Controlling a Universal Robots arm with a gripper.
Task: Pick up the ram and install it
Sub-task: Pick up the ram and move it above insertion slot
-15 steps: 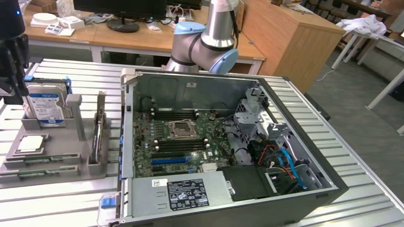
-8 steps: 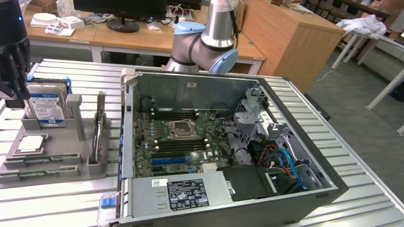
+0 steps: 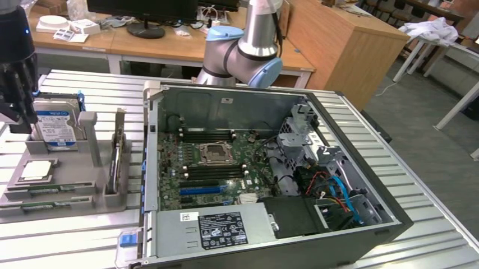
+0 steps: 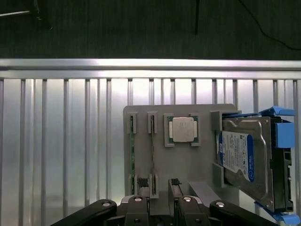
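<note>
Two ram sticks lie side by side in slots of a grey holder tray (image 4: 188, 165): one thin green ram stick (image 4: 153, 155) and a second (image 4: 133, 155) next to it. In the exterior view they show as green strips (image 3: 46, 191) at the tray's near end. My black gripper (image 4: 159, 187) hangs above the tray, open, its fingertips (image 4: 142, 182) high over the ram stick nearer the processor, holding nothing. From the exterior view the gripper (image 3: 17, 119) is at the far left, over the tray and beside the hard drive.
A blue-labelled hard drive (image 3: 55, 128) stands in the tray, with a square processor chip (image 4: 182, 129) beside the sticks. The open computer case (image 3: 224, 89) lies at the exterior view's right of the tray, its motherboard (image 3: 213, 165) with black memory slots (image 3: 208, 135) exposed. The slatted metal table (image 4: 61, 141) carries everything.
</note>
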